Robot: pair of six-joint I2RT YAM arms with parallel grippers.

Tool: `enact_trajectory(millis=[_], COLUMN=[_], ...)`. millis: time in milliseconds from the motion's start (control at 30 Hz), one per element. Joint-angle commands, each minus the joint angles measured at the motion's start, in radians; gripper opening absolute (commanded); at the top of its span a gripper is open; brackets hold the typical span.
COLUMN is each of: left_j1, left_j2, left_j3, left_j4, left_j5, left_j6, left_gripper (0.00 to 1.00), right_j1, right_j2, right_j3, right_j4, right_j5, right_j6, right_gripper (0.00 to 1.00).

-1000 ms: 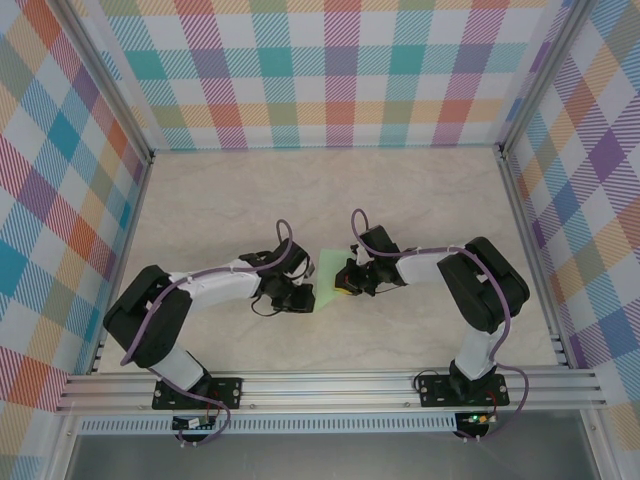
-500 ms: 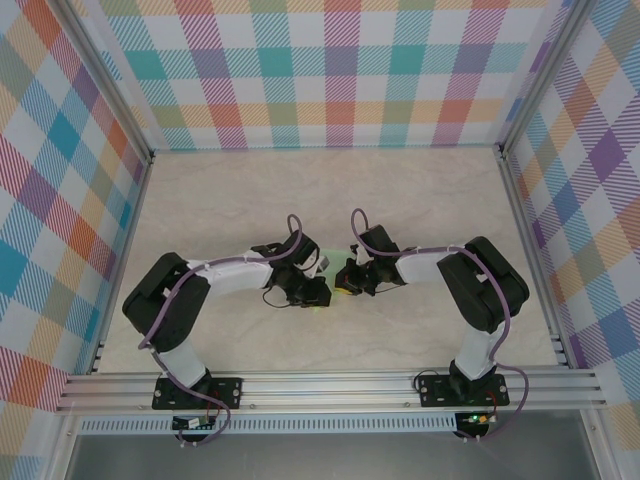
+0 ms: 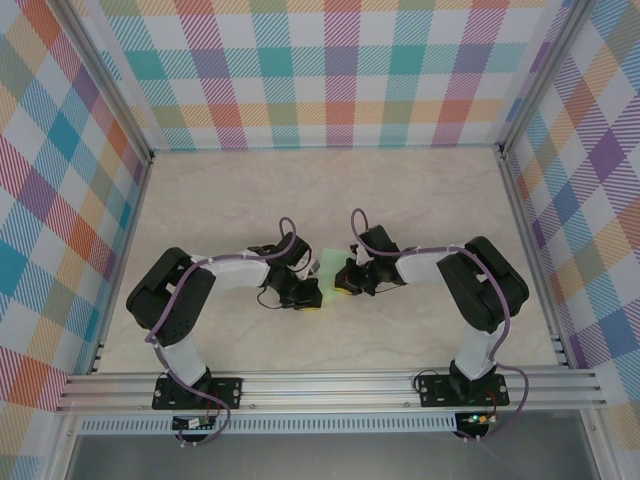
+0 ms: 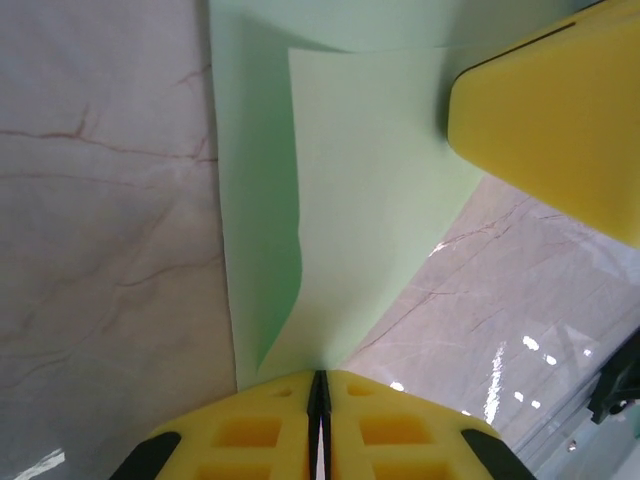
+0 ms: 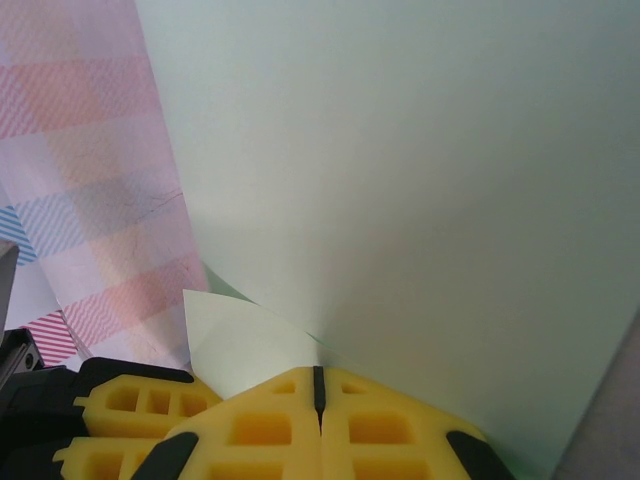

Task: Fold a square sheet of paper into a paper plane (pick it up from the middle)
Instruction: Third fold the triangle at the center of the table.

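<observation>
The right gripper pinches one side and the slightly open left gripper [image 4: 318,392] is at the near corner of the thin, floppy, seemingly part-folded square sheet of paper [image 4: 370,190] low over the middle of the table [image 3: 200,200], where it likely creases at a touch.

A pale marbled worktop [image 3: 330,190] with faint reddish veins lay under bright, even light, and its glossy surface caught small white glints. Panel walls [image 3: 340,70] in pastel plaid stood along its far, left and right edges. Aluminium rails [image 3: 330,385] ran along the near edge.
</observation>
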Motion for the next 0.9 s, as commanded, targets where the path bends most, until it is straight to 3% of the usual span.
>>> enact_trajectory(millis=[0,400,667,867], left_j1=[0.019,0.101,0.112,0.112], left_j2=[0.004,-0.018,-0.007,-0.108], left_j3=[-0.059,-0.154,-0.162,-0.156], left_j4=[-0.064,-0.013,-0.074,-0.071], left_j5=[-0.002,0.129,0.108,0.107], left_j6=[0.015,-0.010,-0.032,-0.088], left_gripper=[0.12,0.11,0.10,0.11], right_j1=[-0.001,-0.002,-0.001,0.000], right_j2=[0.053,0.059,0.053,0.055], right_j3=[-0.013,-0.010,-0.007,-0.003], right_j4=[-0.109,-0.122,-0.117,-0.118], right_j5=[0.102,0.114,0.109,0.104], right_j6=[-0.026,-0.034,-0.028,-0.022], right_gripper=[0.05,0.05,0.05,0.05])
